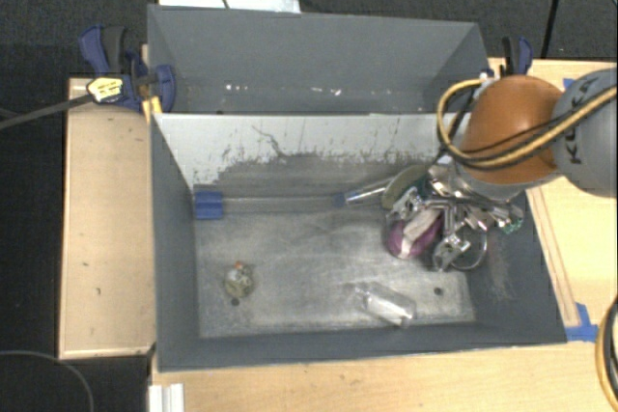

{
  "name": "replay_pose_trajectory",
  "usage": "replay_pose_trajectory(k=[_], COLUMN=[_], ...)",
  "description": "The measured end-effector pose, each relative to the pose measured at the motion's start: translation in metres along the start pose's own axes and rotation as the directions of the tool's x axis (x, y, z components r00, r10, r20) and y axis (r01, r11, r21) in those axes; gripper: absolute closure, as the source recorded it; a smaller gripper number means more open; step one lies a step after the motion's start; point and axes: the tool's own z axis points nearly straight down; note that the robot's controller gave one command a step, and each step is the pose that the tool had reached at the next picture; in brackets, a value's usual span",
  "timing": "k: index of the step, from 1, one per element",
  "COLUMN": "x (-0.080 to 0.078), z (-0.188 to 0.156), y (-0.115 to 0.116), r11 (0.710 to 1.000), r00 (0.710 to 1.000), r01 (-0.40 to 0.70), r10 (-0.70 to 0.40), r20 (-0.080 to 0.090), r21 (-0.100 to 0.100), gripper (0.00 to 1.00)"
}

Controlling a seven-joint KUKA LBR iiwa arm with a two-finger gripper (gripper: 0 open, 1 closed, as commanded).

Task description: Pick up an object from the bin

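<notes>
My gripper [452, 225] is low in the bin's right part, close to the floor. Right against its left side lies a purple rounded thing [401, 239] with a pale pink-white patch; the gripper partly covers it. A green-grey piece [401, 184] sticks out just above the purple thing, towards the back wall. A crumpled clear plastic piece [386, 304] lies on the floor below the gripper, near the front wall.
A long clear tube [280, 202] with a blue cap at its left end lies along the back of the floor. A small grey-brown lump [238, 280] sits at the front left. The arm's orange cover and cables hang over the bin's right wall.
</notes>
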Motion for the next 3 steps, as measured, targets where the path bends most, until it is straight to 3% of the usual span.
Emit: replay_pose_trajectory(k=[1, 2, 3], x=[-0.002, -0.002, -0.001], z=[-0.002, -0.119, -0.183], y=[-0.001, 0.014, 0.005], r11=[1.0, 0.962, 0.96], r00=[1.0, 0.962, 0.96], r01=[0.0, 0.272, 0.281], r10=[0.0, -0.272, -0.281], r20=[0.006, -0.001, 0.0], r21=[0.004, 0.009, 0.011], gripper=[1.0, 1.0, 1.0])
